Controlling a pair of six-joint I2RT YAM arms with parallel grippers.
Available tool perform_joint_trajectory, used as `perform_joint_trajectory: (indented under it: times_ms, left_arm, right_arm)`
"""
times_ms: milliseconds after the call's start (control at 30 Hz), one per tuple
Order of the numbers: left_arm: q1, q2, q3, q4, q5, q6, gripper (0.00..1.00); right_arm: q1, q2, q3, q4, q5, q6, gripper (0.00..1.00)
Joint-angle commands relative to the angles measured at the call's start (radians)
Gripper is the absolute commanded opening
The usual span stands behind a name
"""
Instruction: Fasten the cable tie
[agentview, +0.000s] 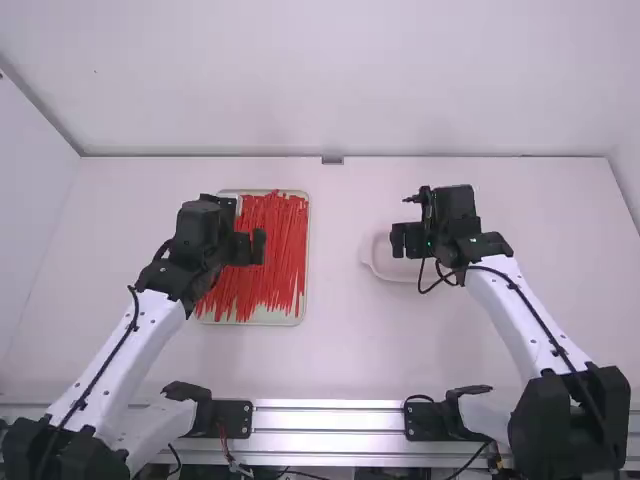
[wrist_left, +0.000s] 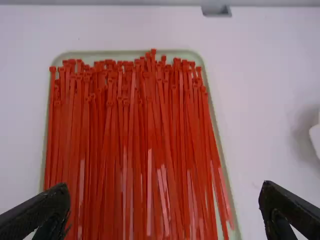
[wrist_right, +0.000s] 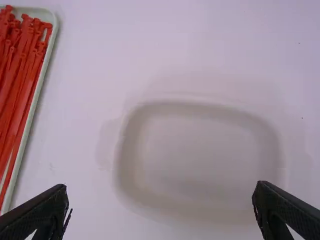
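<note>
High view: on the white tabletop (agentview: 340, 340) a pale green tray (agentview: 290, 320) lies left of the middle, filled with a thick bundle of red cable ties (agentview: 272, 255) that run lengthwise, away from the arms. The left arm (agentview: 120, 350) reaches up from its base, and the left jaws hang over the tray's middle, above the ties. Well apart to the right sits a white dish (agentview: 375, 262) with rounded corners. The right arm (agentview: 520, 320) ends over it, the right jaws above the dish's middle. A small grey bracket (agentview: 332, 159) sits at the tabletop's far edge.

Left wrist view: the ties lie loose and roughly parallel in the tray, their heads gathered at the far rim, none straying over the side nearest the dish. The left fingers (wrist_left: 42, 212) stand wide apart with nothing held between them. The ties lie lower down, and the tips do not touch them.

Right wrist view: the dish is blurred, shallow, with a small tab on the side facing the tray. The right fingers (wrist_right: 40, 212) are spread wide on either side of it and hold nothing. A corner of the tray with some tie heads lies off to one side, apart from the dish. No tie in any view is looped or closed
</note>
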Motion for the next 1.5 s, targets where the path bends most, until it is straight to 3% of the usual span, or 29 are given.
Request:
perform_joint_trajectory:
  times_ms: [0,267,567,833,1167,1467]
  left_arm:
    - [0.002,0.037,0.038,0.017,-0.009,-0.010,0.99]
    - [-0.001,0.247,0.215,-0.042,-0.024,-0.001,0.99]
    - [0.000,0.563,0.481,-0.092,-0.012,-0.006,0.99]
    - [-0.001,0.786,0.628,-0.099,-0.013,-0.054,0.99]
    - [0.001,0.911,0.663,-0.009,-0.013,-0.108,1.00]
    - [-0.002,0.970,0.663,0.100,-0.014,-0.137,0.88]
  right_arm:
    - [0.020,-0.025,0.040,0.003,-0.021,0.007,0.98]
    - [0.071,-0.026,0.040,0.029,-0.013,-0.008,0.98]
    - [0.063,-0.026,0.040,0.020,-0.021,0.011,0.98]
    - [0.065,-0.026,0.040,0.021,-0.020,0.004,0.98]
    - [0.071,-0.026,0.040,0.017,-0.021,0.003,0.98]
    - [0.072,-0.026,0.040,0.002,-0.021,0.004,0.98]
